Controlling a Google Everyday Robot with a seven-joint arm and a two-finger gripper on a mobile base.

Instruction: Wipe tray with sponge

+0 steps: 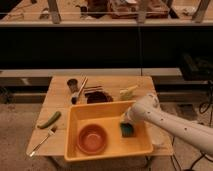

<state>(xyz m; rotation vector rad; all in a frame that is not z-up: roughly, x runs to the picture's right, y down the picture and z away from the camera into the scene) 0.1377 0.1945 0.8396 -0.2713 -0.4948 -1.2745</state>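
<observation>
The yellow-orange tray (107, 154) sits on the wooden table, taking up its front middle. The teal sponge (127, 131) rests on the tray floor near the right wall. My gripper (125, 123) reaches down into the tray from the right on a white arm and is shut on the sponge's top, pressing it to the floor. The arm hides the back of the sponge.
An orange-red bowl (92, 139) lies in the tray's left half. On the table are a green cucumber (49, 119), a fork (41, 141), a dark cup (73, 83), a brush (79, 90), a dark dish (98, 96) and a pale yellow item (128, 92).
</observation>
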